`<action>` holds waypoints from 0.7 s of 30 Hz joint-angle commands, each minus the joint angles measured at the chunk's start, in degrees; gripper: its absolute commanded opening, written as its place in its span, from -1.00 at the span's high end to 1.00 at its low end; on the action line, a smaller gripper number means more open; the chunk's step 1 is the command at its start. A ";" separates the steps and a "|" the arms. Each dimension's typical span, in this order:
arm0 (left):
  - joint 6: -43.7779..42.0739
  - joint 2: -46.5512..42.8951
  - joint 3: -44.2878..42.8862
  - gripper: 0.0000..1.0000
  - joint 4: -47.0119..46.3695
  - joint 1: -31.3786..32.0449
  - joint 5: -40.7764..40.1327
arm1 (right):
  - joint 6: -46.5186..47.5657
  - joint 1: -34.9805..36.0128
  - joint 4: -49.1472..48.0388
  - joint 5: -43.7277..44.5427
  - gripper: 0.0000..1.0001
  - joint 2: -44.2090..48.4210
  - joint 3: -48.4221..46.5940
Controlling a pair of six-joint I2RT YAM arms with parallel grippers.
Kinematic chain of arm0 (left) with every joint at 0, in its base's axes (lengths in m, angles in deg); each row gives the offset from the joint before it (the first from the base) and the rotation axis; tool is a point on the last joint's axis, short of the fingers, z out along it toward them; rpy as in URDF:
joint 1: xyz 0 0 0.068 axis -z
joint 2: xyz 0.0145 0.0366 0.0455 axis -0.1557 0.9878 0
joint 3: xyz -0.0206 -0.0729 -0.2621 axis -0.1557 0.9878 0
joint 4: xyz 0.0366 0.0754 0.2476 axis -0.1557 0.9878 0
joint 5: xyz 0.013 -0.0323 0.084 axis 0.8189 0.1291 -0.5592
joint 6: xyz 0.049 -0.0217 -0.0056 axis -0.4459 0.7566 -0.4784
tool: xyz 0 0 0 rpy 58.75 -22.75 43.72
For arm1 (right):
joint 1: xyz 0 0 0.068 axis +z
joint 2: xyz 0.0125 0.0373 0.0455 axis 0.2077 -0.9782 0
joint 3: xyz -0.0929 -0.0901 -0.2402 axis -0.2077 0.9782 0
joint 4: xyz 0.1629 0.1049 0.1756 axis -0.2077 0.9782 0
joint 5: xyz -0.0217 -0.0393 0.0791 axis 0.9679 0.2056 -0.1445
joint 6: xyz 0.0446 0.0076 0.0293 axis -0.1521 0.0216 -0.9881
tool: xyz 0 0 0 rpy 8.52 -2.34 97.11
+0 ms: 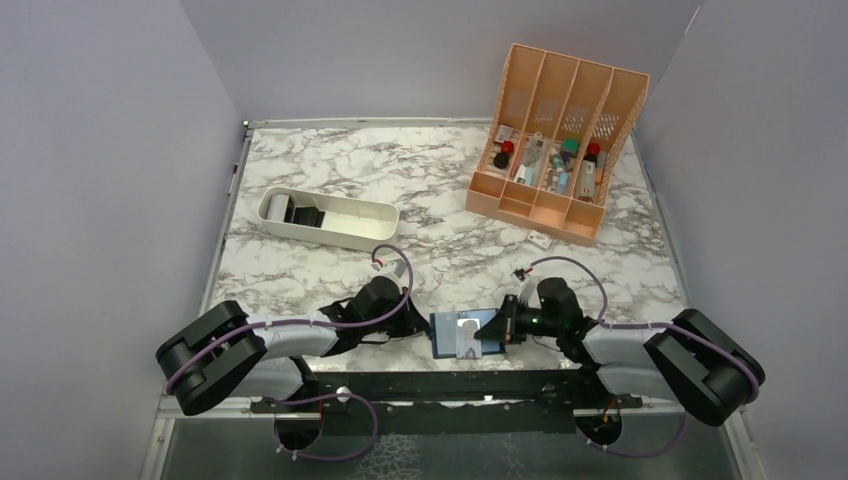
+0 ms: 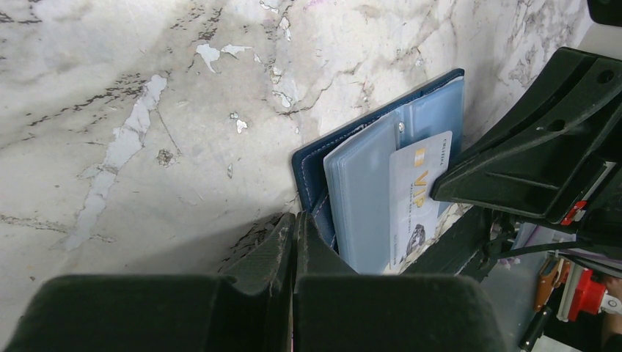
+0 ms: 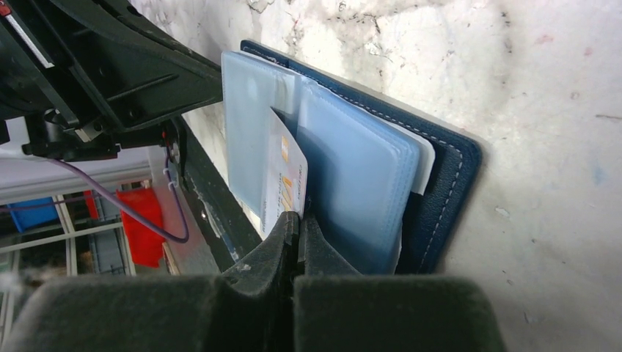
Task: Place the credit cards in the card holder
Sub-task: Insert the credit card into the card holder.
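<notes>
Overhead, the open card holder (image 1: 441, 333) lies at the near edge of the worktop (image 1: 440, 250), between the left pincer (image 1: 418, 325) and the right pincer (image 1: 498, 328). It is well apart from the white tray (image 1: 328, 218) and the orange file organizer (image 1: 557, 140). Only the wrist views show the detail: pale plastic sleeves inside the navy cover, and a white card (image 3: 284, 172) standing partly out of one sleeve. The right pincer is closed tight, nipping that card's edge. The left pincer is also closed, its tips against the holder's navy edge; whether it pinches the cover cannot be told.
</notes>
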 commanded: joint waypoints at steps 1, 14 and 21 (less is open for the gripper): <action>-0.77 -0.13 1.14 1.00 3.42 0.44 -1.81 | 2.93 0.63 1.68 0.00 0.98 -2.03 -0.60; -0.86 -0.42 0.88 1.00 3.79 0.60 -1.52 | 2.38 0.69 0.72 1.98 0.98 -3.94 -2.87; -0.38 -1.34 1.35 1.00 3.80 0.81 -1.94 | -0.02 0.71 -3.64 1.71 0.98 -6.63 -2.64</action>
